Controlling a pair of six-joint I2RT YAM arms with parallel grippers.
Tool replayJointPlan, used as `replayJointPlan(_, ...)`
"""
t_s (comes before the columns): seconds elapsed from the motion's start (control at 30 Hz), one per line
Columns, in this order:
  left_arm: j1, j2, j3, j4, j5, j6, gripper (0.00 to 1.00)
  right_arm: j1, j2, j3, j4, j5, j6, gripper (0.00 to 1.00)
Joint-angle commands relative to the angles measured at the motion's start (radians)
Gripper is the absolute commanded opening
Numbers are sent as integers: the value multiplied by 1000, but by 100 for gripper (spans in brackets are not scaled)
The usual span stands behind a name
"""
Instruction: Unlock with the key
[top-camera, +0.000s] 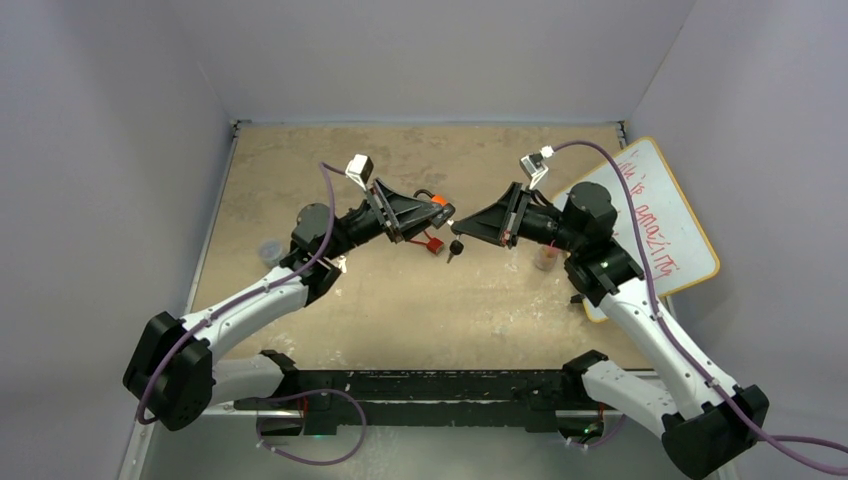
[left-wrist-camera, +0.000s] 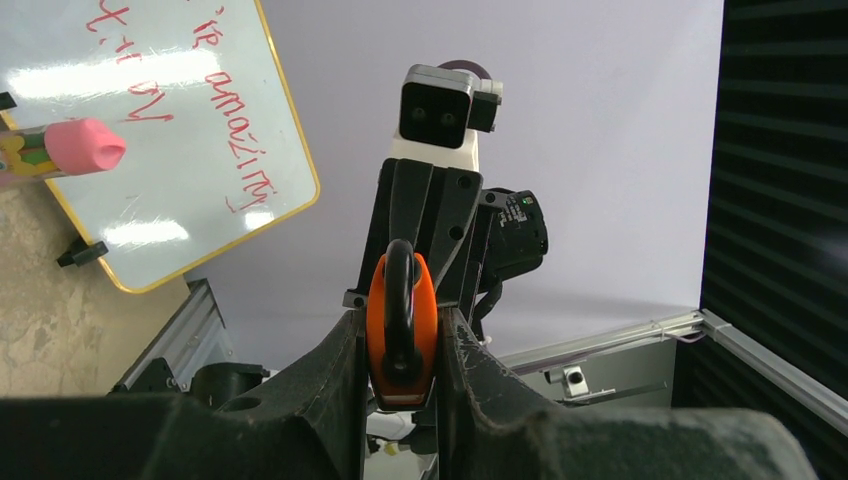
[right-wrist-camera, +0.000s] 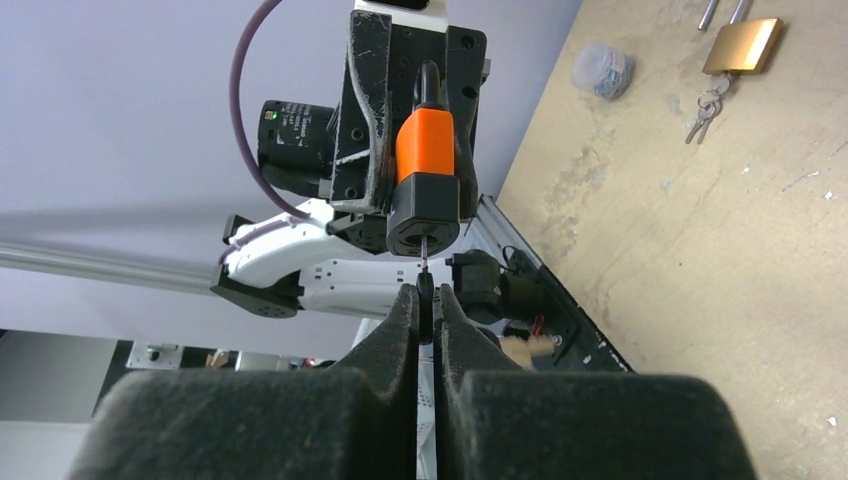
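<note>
1. Orange padlock (right-wrist-camera: 428, 165): held up off the bench (top-camera: 450, 320), clamped by its sides between the fingers of the left pincer (left-wrist-camera: 402, 345). The black shackle faces back toward that pincer's wrist. The black keyhole end points away from it, at the right pincer (right-wrist-camera: 425, 300).
2. Key (right-wrist-camera: 424, 262): a thin blade runs straight out from the right pincer's tips into the padlock's black end face. How deep it sits I cannot tell.
3. The right pincer is pressed together on the key's head, with only a narrow slit between its fingers. The left pincer is pinching the padlock body, one finger on each orange side.
4. The two pincers meet tip to tip above the middle of the bench, with padlock and key in one line between them.
5. In the overhead view a small red piece (top-camera: 433, 245) and a small dark piece (top-camera: 455, 248) show just beside the left pincer's tip. What they are I cannot tell.
6. Brass padlock (right-wrist-camera: 740, 45): lying flat on the bench with a small bunch of keys (right-wrist-camera: 705, 110) touching it, well apart from the right pincer.
7. Clear tub (right-wrist-camera: 603, 70): on the bench near the brass padlock, also well away from the right pincer.
8. Whiteboard (top-camera: 660, 220): yellow-edged with red handwriting, lying behind the right pincer alongside that arm, at the bench's edge.
</note>
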Motion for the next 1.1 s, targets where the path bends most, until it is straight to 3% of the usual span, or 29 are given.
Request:
replayJointPlan(0.0, 0, -4, 6, 104, -5, -23, 0, 2, 1, 7, 67, -15, -12, 0)
replayJointPlan(0.2, 1, -30, 30, -50, 6, 14, 0, 4, -5, 79, -89, 143, -330, 0)
replayJointPlan(0.27, 2, -33, 28, -55, -5, 20, 0, 3, -18, 73, -98, 152, -358, 0)
replayJointPlan(0.43, 0, -24, 12, 34, -40, 61, 0, 3, 12, 22, 35, 81, -156, 0)
replayJointPlan(0.6, -4, 6, 54, 61, 52, 125, 0, 3, 71, 25, 136, 8, 62, 0)
replayJointPlan(0.7, -16, 18, 86, 39, 103, 171, 0, 3, 118, 53, 155, -28, 185, 0)
replayJointPlan(0.93, -51, 10, 125, -89, 89, 305, 0, 4, 159, 13, 422, -39, 509, 0)
replayJointPlan(1.07, -63, -6, 115, -135, 37, 359, 0, 3, 159, 18, 429, -35, 561, 0)
